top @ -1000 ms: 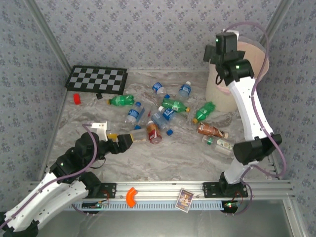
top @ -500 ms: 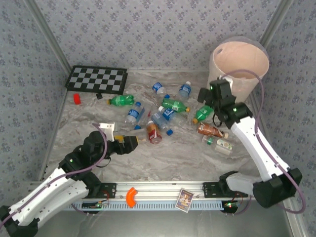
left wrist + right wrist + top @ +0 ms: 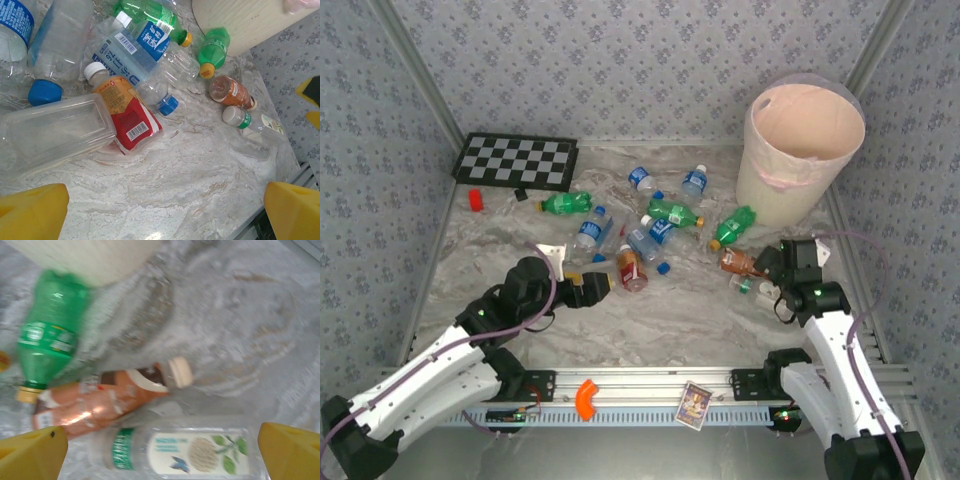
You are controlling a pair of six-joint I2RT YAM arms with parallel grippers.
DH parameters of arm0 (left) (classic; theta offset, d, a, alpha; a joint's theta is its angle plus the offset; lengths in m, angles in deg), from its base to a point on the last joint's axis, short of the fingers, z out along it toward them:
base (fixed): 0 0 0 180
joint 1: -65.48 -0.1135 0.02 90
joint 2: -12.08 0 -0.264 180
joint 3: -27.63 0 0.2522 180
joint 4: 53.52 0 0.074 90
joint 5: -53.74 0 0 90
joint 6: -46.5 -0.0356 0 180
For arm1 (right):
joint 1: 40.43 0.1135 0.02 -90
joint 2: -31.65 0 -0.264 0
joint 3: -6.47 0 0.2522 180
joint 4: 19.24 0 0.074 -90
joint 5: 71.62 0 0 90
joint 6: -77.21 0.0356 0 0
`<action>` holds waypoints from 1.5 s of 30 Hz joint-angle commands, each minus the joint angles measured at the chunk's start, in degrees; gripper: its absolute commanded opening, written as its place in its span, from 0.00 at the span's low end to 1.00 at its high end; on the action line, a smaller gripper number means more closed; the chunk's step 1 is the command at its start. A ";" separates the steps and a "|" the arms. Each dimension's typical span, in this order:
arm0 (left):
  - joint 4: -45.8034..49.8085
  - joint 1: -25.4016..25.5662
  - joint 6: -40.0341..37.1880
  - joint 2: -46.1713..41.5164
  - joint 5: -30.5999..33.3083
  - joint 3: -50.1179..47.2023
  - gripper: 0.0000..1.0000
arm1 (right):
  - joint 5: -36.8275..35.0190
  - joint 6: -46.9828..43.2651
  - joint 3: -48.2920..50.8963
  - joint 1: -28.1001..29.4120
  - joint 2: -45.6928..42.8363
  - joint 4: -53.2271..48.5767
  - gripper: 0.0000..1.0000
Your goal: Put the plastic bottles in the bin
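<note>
Roughly a dozen plastic bottles (image 3: 650, 225) lie on their sides across the middle of the counter (image 3: 690, 315), short of the bin (image 3: 765, 190) standing upright at the far right. The left gripper (image 3: 160, 215) is spread wide and holds nothing, well above the counter just before a red-labelled bottle (image 3: 125, 112). The right gripper (image 3: 160, 455) is likewise released and bare, above a brown bottle (image 3: 100, 400) and a green-capped clear bottle (image 3: 185, 452) lying side by side near the bin's foot. The bottles look empty, so probably light, thin-walled and slick: apt to roll, skid or buckle under a hard squeeze. The best hold is likely across the labelled barrel, square to the long axis, or nearer the stiffer shoulder below the cap.
</note>
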 commanded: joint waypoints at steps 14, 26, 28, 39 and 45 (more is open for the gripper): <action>-2.83 0.80 0.42 1.72 -0.78 1.28 1.00 | 15.64 1.63 8.96 -10.24 -1.47 1.94 1.00; -3.78 1.00 0.60 3.67 -1.11 1.79 1.00 | 18.17 11.36 12.90 5.61 -3.32 7.50 1.00; -3.44 1.08 0.52 3.57 -1.00 1.89 1.00 | 17.64 13.00 13.21 9.06 -2.67 9.71 1.00; -3.20 1.47 0.55 3.46 -0.82 2.48 1.00 | 13.50 17.84 10.67 27.42 8.37 19.25 1.00; -2.05 1.58 0.16 3.39 -0.72 3.12 1.00 | 9.40 12.88 3.50 32.78 15.13 14.88 0.99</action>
